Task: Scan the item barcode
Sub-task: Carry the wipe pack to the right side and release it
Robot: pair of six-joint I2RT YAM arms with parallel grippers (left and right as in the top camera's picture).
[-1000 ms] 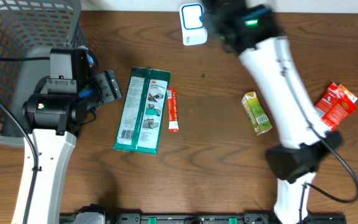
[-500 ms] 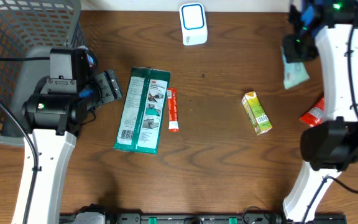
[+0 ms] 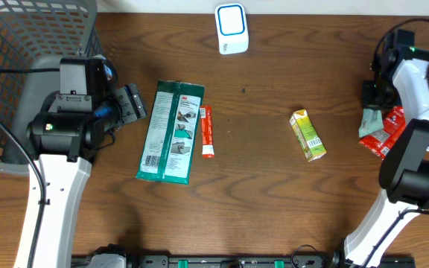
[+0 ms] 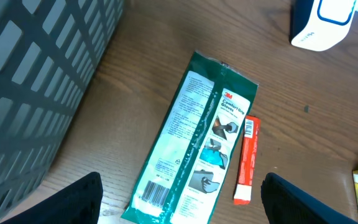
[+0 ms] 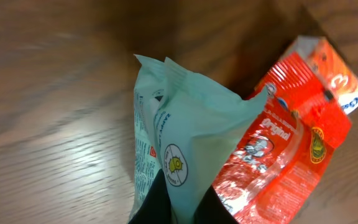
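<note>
Pale green packet (image 5: 185, 137) stood in the middle of the right wrist picture. Its long side ran up and down, and its loose end pointed to the top. The right gripper (image 5: 176, 208) was pinched tight on its bottom end. A red packet (image 5: 297, 112) showed behind it. In the overhead picture's upper left, the left gripper (image 3: 131, 103) was wide open and held nothing. It was beside a grey basket (image 3: 21, 45), and the arm hid part of the basket's inside.

1 basket (image 3: 21, 37); 1 scanner (image 3: 231, 28); 1 carton (image 3: 307, 135); 1 tube (image 3: 208, 131); 1 pouch (image 5: 185, 143); 2 packets (image 3: 171, 132) (image 5: 291, 130).
</note>
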